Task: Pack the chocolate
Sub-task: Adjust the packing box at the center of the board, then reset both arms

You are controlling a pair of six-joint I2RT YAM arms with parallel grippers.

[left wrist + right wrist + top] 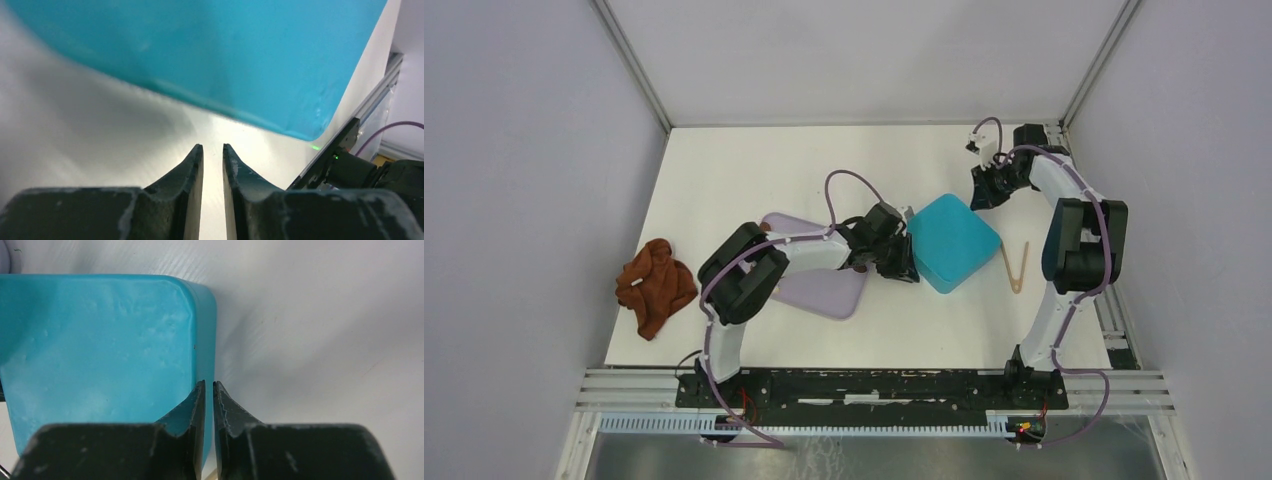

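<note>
- Left claw (213, 146): your jaws stand a narrow slit apart, with bare table showing between them, and they hold nothing. The tips point at the teal box (952, 242) and end just short of its left side.
- Right claw (209, 383): your jaws are pressed all but together and are empty. The tips are at the box's far right corner, beside its side wall; you cannot tell whether they touch it.
- Teal box: it sits near the middle of the white table (724, 180), turned corner-on to you, directly between your two claws. Only its smooth, unbroken top and sides show.
- Chocolate: a small brown piece shows on the lavender square by your left claw, and you cannot tell whether more lies inside the box.
- Lavender piece (826, 292): a flat rounded square lying near the box on its left. Your left arm (744, 270) lies across it and hides its middle, so only its near and far edges show.
- Wooden tongs (1016, 284): a thin V lying flat on the table just beside the box's right corner, between the box and your right arm (1079, 235).
- Rust-brown cloth (656, 283): a crumpled lump at the table's left edge, well apart from the box and from both claws.
</note>
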